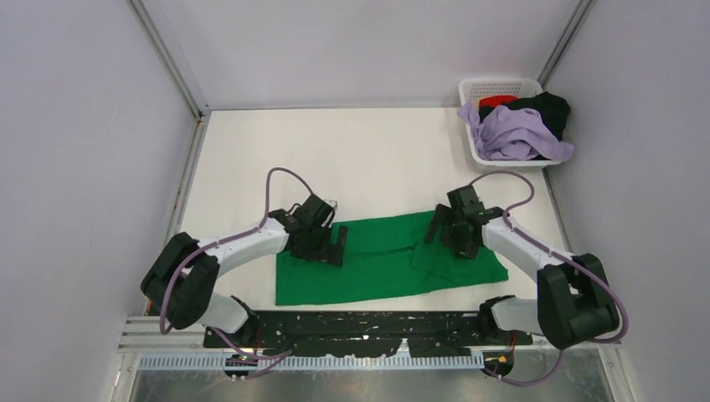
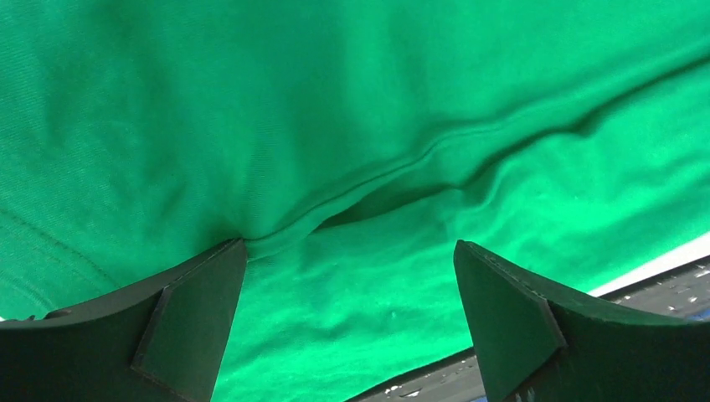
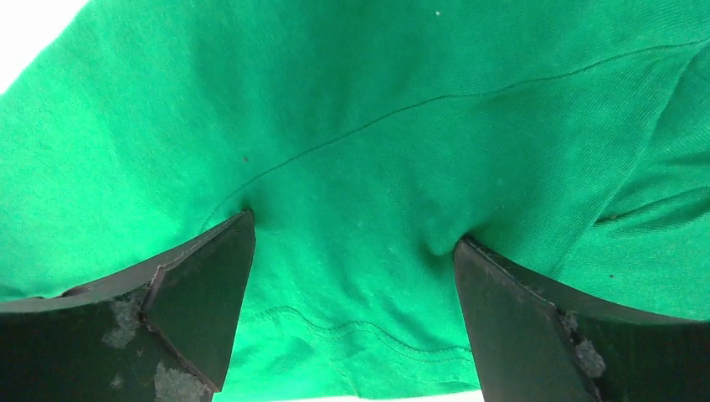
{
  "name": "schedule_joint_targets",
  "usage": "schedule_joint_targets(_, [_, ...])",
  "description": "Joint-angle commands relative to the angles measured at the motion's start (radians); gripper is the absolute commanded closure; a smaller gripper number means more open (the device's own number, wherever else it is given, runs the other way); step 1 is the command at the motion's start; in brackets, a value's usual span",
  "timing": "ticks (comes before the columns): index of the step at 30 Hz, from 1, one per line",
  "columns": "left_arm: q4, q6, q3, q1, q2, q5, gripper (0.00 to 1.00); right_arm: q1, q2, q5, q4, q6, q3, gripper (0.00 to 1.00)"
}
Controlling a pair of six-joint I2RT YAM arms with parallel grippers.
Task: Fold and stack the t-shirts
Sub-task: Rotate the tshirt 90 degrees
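Lying flat beneath spread left fingers (image 2: pixel 192 318) and right fingers (image 3: pixel 192 293): green t-shirt (image 1: pixel 377 260).

A white slotted basket (image 1: pixel 496 86) is set at the far right corner of the white table (image 1: pixel 360 159), whose near edge is lined by a black perforated plate (image 1: pixel 352 322).
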Motion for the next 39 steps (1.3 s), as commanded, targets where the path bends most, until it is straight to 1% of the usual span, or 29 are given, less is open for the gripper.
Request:
schedule_joint_targets(1, [0.127,-0.097,-0.143,0.007,-0.070,0.191,0.00,-0.003,0.207,-0.035,0.316,0.030,0.069,0.04])
schedule_joint_targets(3, [0.215,-0.164,-0.220,0.001,-0.116,0.253,0.00,-0.003,0.358,-0.029,0.376,0.024,0.145,0.05])
schedule_joint_targets(4, [0.240,-0.190,-0.245,-0.005,-0.136,0.266,0.00,-0.002,0.404,-0.027,0.375,0.005,0.228,0.04])
schedule_joint_targets(5, [0.245,-0.211,-0.259,-0.011,-0.154,0.268,0.00,-0.002,0.498,-0.027,0.366,-0.006,0.331,0.04])
schedule_joint_targets(6, [0.247,-0.224,-0.264,-0.023,-0.172,0.261,0.00,-0.002,0.542,-0.030,0.344,-0.026,0.386,0.05])
schedule_joint_targets(7, [0.252,-0.233,-0.264,-0.037,-0.185,0.253,0.00,-0.002,0.629,-0.036,0.332,-0.037,0.504,0.05])
schedule_joint_targets(8, [0.264,-0.249,-0.252,-0.050,-0.190,0.244,0.01,-0.003,0.671,-0.051,0.303,-0.054,0.565,0.05])
schedule_joint_targets(9, [0.287,-0.263,-0.237,-0.061,-0.178,0.241,0.01,-0.003,0.752,-0.051,0.252,-0.059,0.698,0.04])
schedule_joint_targets(10, [0.317,-0.277,-0.214,-0.073,-0.156,0.254,0.00,-0.004,0.787,-0.033,0.228,-0.063,0.756,0.05])
schedule_joint_targets(11, [0.360,-0.287,-0.188,-0.091,-0.128,0.278,0.00,-0.004,0.859,-0.030,0.201,-0.064,0.872,0.05])
schedule_joint_targets(12, [0.402,-0.298,-0.163,-0.124,-0.093,0.298,0.00,-0.004,0.899,-0.030,0.192,-0.074,0.927,0.05])
schedule_joint_targets(13, [0.435,-0.297,-0.128,-0.147,-0.052,0.314,0.00,-0.004,0.980,-0.040,0.155,-0.082,1.063,0.05])
schedule_joint_targets(14, [0.446,-0.290,-0.092,-0.167,-0.010,0.328,0.00,-0.003,1.031,-0.069,0.127,-0.100,1.143,0.04])
schedule_joint_targets(15, [0.439,-0.279,-0.045,-0.179,0.031,0.334,0.01,-0.001,1.130,-0.083,0.063,-0.108,1.304,0.04])
schedule_joint_targets(16, [0.430,-0.273,-0.007,-0.186,0.070,0.344,0.00,-0.001,1.176,-0.114,0.033,-0.119,1.377,0.05])
schedule_joint_targets(17, [0.426,-0.270,0.031,-0.191,0.104,0.353,0.01,-0.001,1.262,-0.131,-0.017,-0.122,1.520,0.05])
schedule_joint_targets(18, [0.427,-0.275,0.062,-0.197,0.129,0.359,0.00,0.001,1.296,-0.156,-0.037,-0.133,1.584,0.05])
schedule_joint_targets(19, [0.431,-0.275,0.088,-0.204,0.149,0.363,0.01,0.003,1.350,-0.167,-0.052,-0.137,1.685,0.05])
schedule_joint_targets(21, [0.411,-0.270,0.138,-0.222,0.172,0.355,0.00,0.002,1.389,-0.197,-0.035,-0.128,1.759,0.04])
schedule_joint_targets(25, [0.323,-0.254,0.177,-0.250,0.158,0.289,0.00,0.000,1.388,-0.231,0.045,-0.131,1.785,0.04])
schedule_joint_targets(29, [0.291,-0.211,0.148,-0.279,0.043,0.227,0.01,0.000,1.322,-0.245,0.058,-0.169,1.805,0.04])
schedule_joint_targets(31, [0.248,-0.178,0.149,-0.291,-0.021,0.190,0.00,0.001,1.255,-0.238,0.039,-0.195,1.796,0.04])
schedule_joint_targets(33, [0.192,-0.159,0.128,-0.291,-0.093,0.139,0.00,0.007,1.155,-0.208,0.018,-0.241,1.718,0.05])
schedule_joint_targets(34, [0.168,-0.150,0.105,-0.290,-0.134,0.094,0.00,0.012,1.065,-0.186,0.020,-0.255,1.613,0.05])
schedule_joint_targets(35, [0.149,-0.145,0.077,-0.283,-0.177,0.068,0.00,0.022,1.012,-0.142,0.030,-0.283,1.544,0.05])
schedule_joint_targets(36, [0.132,-0.148,0.043,-0.272,-0.221,0.048,0.00,0.029,0.911,-0.123,0.063,-0.295,1.404,0.04])
schedule_joint_targets(37, [0.115,-0.153,0.010,-0.255,-0.262,0.039,0.00,0.032,0.801,-0.094,0.081,-0.306,1.322,0.05])
schedule_joint_targets(38, [0.106,-0.153,-0.030,-0.238,-0.301,0.039,0.00,0.036,0.745,-0.086,0.114,-0.306,1.161,0.04])
schedule_joint_targets(39, [0.093,-0.154,-0.063,-0.220,-0.333,0.031,0.00,0.038,0.641,-0.089,0.126,-0.302,1.083,0.04])
